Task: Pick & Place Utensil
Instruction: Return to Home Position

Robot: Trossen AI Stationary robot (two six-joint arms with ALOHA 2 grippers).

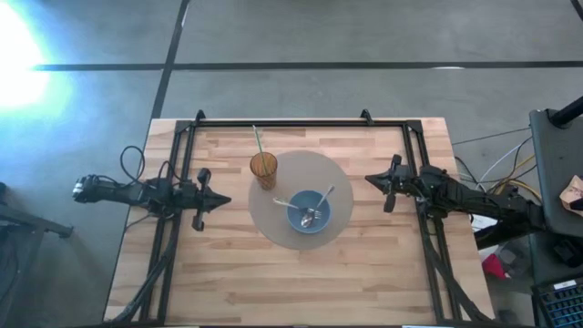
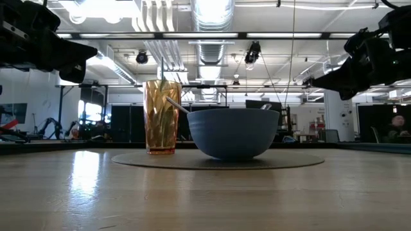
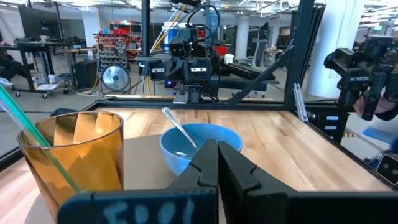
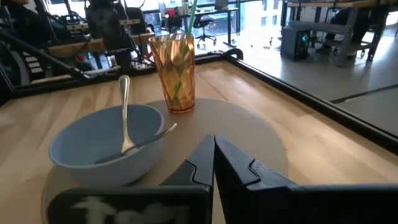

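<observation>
We start at the left claw. Its two dark fingers are pressed together with nothing between them. It hangs above the wooden surface, at the left side, pointing toward the middle. The right claw mirrors it from the right side, its fingers also closed tight and empty. Both sit apart from the dishes, which we judge suits arms parked out of the way with nothing left to carry.

Between the two claws, a round grey mat lies on the surface. A blue bowl sits on the mat, toward the side nearer the right claw. A spoon rests inside it, with its handle leaning up over the rim. A second slim utensil, likely the fork, lies across the bowl beside it. The bowl's walls keep both from sliding out.

Just beside the bowl, at the mat's edge, stands an upright amber cup. A green straw leans in it, propped by the cup's rim. Every utensil appears to be in its container, so we judge the sorting finished.
</observation>
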